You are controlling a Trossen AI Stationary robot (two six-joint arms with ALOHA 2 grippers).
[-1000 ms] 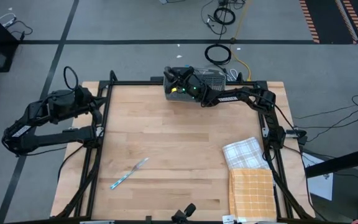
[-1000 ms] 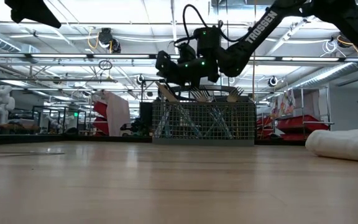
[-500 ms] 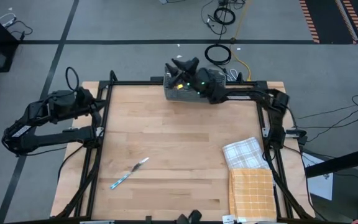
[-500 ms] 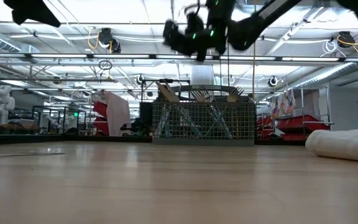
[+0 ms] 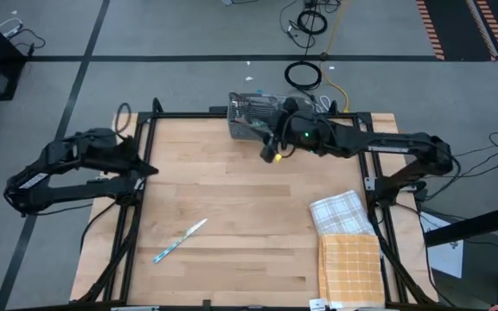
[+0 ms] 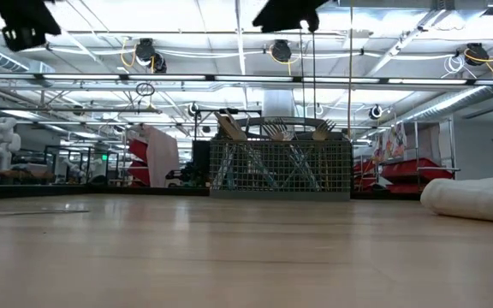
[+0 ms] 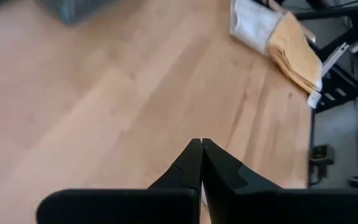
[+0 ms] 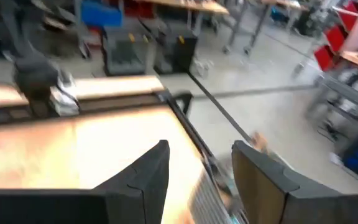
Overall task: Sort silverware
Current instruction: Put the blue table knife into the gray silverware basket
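Observation:
One piece of silverware (image 5: 180, 240), silver head and light blue handle, lies flat on the wooden table (image 5: 249, 199) at the near left. More silverware stands in the grey wire caddy (image 5: 256, 114) at the far edge, heads sticking up (image 6: 272, 130). High above the table, just near of the caddy, my right gripper (image 5: 272, 149) hangs open with nothing between its fingers (image 8: 197, 149). My left gripper (image 5: 148, 167) is shut and empty (image 7: 201, 146) at the table's left edge.
A white checked cloth (image 5: 339, 212) and a folded orange cloth (image 5: 350, 268) lie at the near right. The black frame rails (image 5: 137, 216) run along the table's left and right edges. Bare wood lies across the middle of the table.
My right gripper has risen from the caddy's left end, high above it, and swung back toward the table's near side, tipping from pointing down toward level. My left gripper has turned and moved toward the table's near side, a little lower, and stays shut. The silverware on the table has not moved.

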